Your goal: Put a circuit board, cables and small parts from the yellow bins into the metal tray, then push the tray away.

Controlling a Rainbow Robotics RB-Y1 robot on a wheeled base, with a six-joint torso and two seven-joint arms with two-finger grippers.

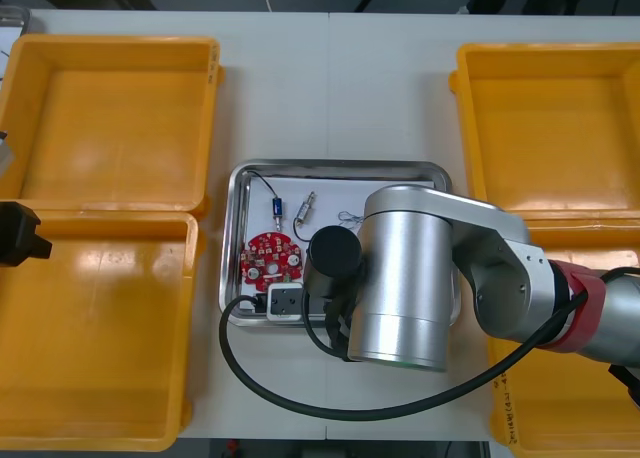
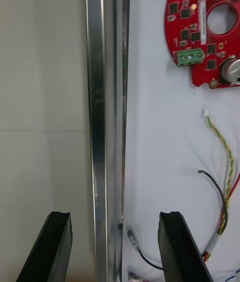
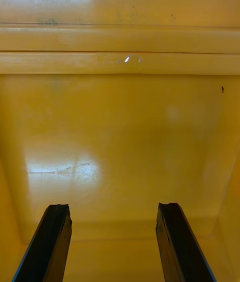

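No legible text, label, brand or number anywhere. Small dark print on the inner rim of the near right yellow bin [image 1: 506, 403], seen in the front view: too small to read. Tiny markings beside the components of the round red circuit board [image 2: 186, 37], seen in the right wrist view: not readable either.
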